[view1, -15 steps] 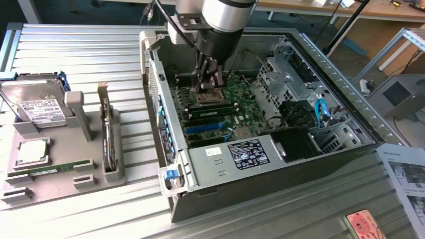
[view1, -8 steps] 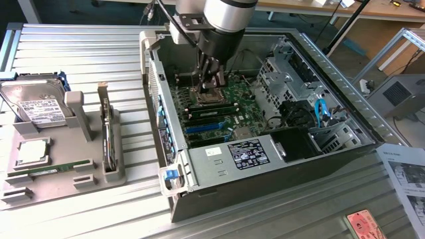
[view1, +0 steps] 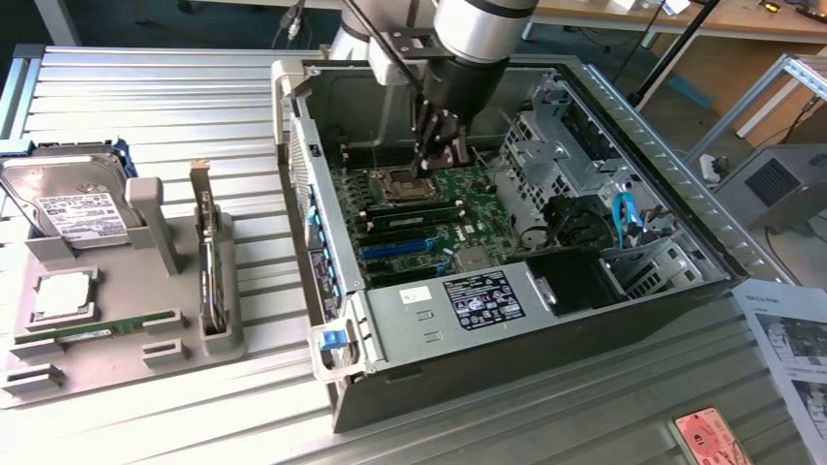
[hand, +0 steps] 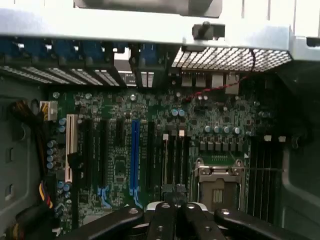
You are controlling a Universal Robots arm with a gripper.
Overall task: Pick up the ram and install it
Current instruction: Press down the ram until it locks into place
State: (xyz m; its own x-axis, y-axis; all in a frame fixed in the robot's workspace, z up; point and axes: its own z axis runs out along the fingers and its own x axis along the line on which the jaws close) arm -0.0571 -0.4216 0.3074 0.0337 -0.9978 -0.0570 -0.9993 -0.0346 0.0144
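A ram stick point(view1: 97, 330), long, thin and green, lies flat in the grey holder tray point(view1: 181, 344) at the exterior view's left. My gripper point(view1: 421, 177) is far from it, reaching down into the open computer case point(view1: 387, 329). It hangs just above the green motherboard point(view1: 446, 218), beside the CPU socket point(view1: 394, 184). A second green strip point(view1: 416, 207) sits in a slot close under the fingers. In the wrist view the gripper point(hand: 175, 209) is shut, with nothing showing between its fingers. It points at the black memory slots point(hand: 172, 155) next to the socket point(hand: 217, 182).
The tray also carries a hard drive point(view1: 72, 208), a square silver processor point(view1: 62, 295) and an upright card point(view1: 207, 252). Drive cages and a blue cable point(view1: 625, 218) crowd the case's right side. Papers point(view1: 788, 339) lie at the exterior view's right.
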